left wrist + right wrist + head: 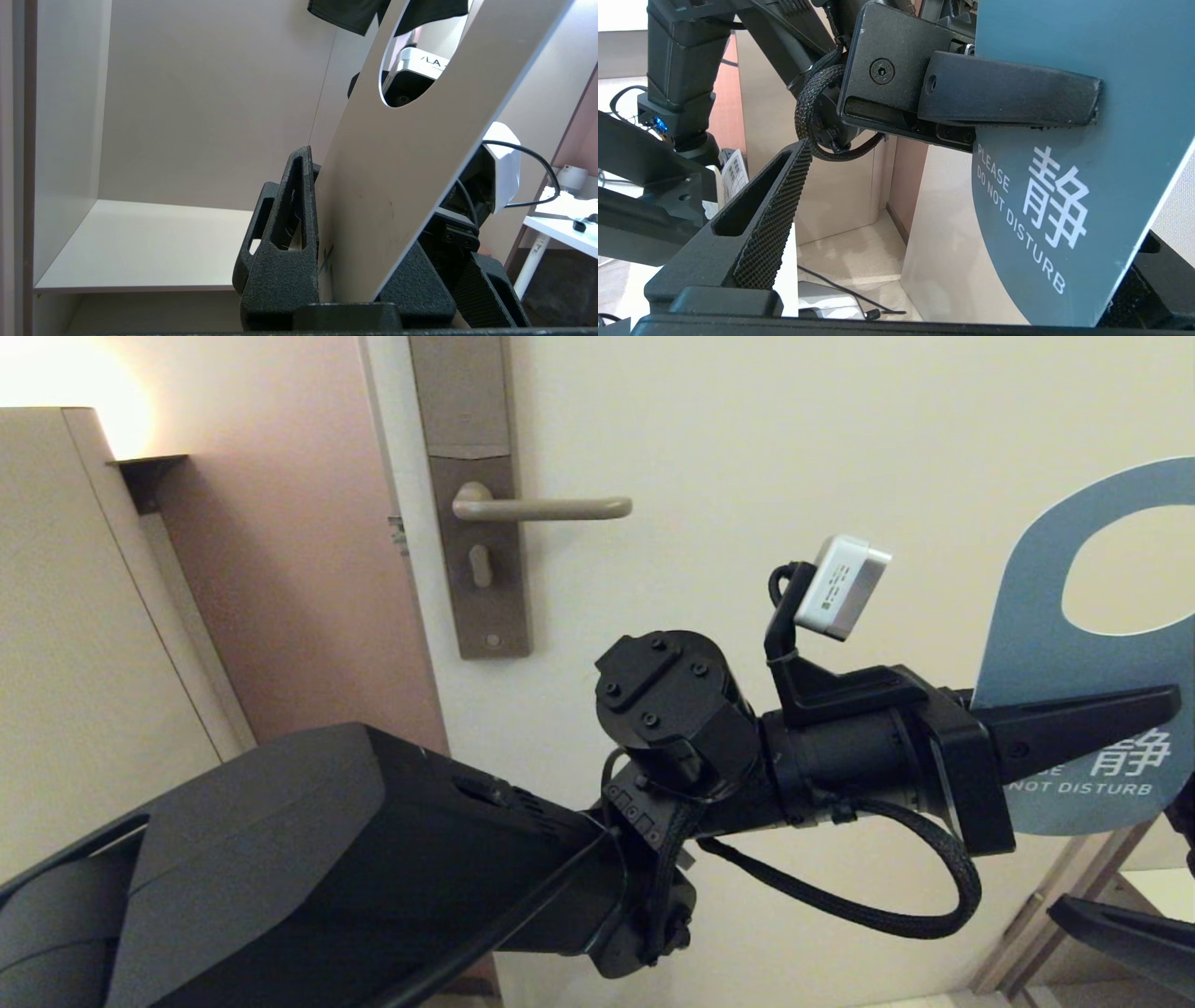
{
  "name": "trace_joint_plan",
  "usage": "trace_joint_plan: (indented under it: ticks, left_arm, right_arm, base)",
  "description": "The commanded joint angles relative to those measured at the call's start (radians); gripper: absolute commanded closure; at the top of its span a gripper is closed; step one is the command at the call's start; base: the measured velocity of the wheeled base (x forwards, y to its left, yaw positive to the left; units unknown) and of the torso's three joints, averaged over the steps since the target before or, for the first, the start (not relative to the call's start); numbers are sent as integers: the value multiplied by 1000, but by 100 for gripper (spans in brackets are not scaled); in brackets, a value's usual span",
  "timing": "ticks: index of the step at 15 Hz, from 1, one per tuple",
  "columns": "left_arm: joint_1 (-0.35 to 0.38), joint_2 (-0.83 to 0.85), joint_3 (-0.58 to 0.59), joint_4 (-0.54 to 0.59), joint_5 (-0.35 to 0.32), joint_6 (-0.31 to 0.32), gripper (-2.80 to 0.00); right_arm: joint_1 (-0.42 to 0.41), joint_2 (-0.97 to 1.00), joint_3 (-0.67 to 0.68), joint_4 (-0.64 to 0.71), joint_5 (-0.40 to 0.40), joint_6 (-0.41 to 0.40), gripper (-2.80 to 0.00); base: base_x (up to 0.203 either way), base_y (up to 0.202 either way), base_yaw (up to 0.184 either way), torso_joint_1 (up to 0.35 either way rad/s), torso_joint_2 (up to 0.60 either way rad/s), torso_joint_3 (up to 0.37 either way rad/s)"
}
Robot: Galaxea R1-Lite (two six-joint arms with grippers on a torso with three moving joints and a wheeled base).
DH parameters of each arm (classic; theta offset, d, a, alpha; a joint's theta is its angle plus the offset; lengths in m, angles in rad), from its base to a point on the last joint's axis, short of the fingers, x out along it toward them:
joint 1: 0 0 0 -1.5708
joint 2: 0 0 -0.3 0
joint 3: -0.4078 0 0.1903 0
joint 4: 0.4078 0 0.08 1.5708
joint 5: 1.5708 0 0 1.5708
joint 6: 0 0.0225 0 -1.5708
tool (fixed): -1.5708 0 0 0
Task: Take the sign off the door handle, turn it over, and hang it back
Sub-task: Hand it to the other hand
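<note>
The sign (1036, 644) is off the door handle (541, 508) and is held up at the head view's right edge, well right of and below the lever. Its blue "DO NOT DISTURB" face (1064, 163) shows in the head and right wrist views. Its white face (397, 186), with the oval hole, shows in the left wrist view. My left gripper (327, 196) is shut on the sign's lower half, one finger (1074, 719) flat across the blue face. My right gripper (971, 210) stands open below, with the sign's bottom end between its fingers, close to one and not clamped.
The tall brown backplate (476, 523) sits on the cream door, with a pink wall (308, 569) and a beige cabinet (75, 616) to the left. My left arm (373, 859) crosses the lower head view. A cable (840, 294) lies on the floor.
</note>
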Motion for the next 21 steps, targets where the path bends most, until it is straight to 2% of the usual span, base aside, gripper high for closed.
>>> trace_joint_plan:
  ticks: [1,15,16,21]
  left_arm:
    - [0,-1,1,-8,-4,-4,0]
    - [2,3,1,-9,-1,-3,0]
    - [2,2,1,-9,-1,-3,0]
    - [1,1,2,-9,-1,-3,0]
  right_arm:
    - [1,1,-1,-3,5,-1,-280]
    - [-1,11,-1,-3,3,-1,-280]
    - [-1,11,-2,-3,3,-1,0]
    - [1,11,-4,-3,3,-1,0]
  base:
    - [0,0,0,0,0,0]
    - [0,0,0,0,0,0]
    - [0,0,0,0,0,0]
    - [0,0,0,0,0,0]
